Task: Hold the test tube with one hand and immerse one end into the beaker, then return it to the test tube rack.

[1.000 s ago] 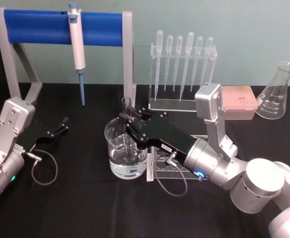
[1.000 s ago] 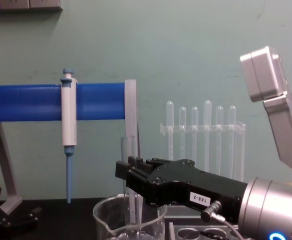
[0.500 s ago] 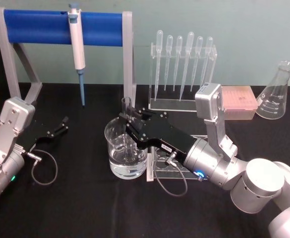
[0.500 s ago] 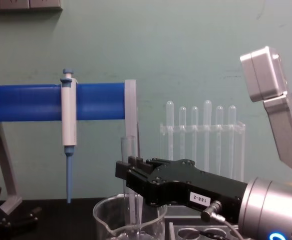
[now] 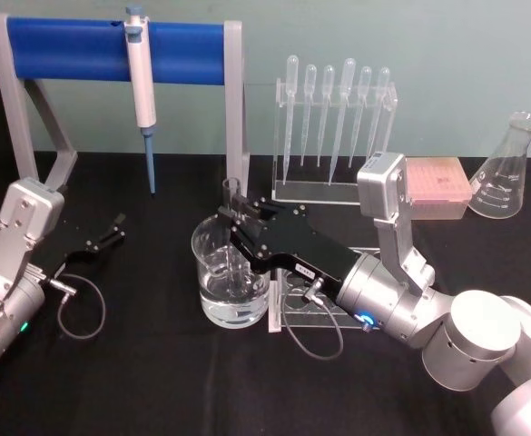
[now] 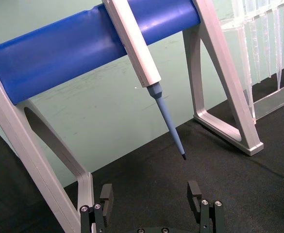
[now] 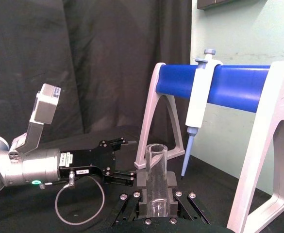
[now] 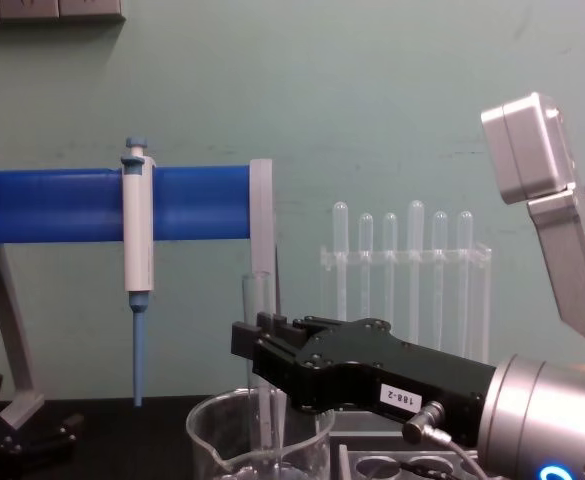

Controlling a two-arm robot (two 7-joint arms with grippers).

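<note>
Chest view | right hand [image 8: 255, 345] clamps test tube [image 8: 256, 300] above beaker [image 8: 222, 440] | label [image 8: 400, 396] "188-2" | left hand [image 6: 151, 201] spread wide

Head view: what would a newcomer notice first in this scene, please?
First, the right gripper at mid-table, shut on the test tube, whose lower end dips into the beaker of clear liquid. Next, the blue bar stand at the back left, with a white-and-blue pipette hanging from it. The left gripper rests open at the left.
</note>
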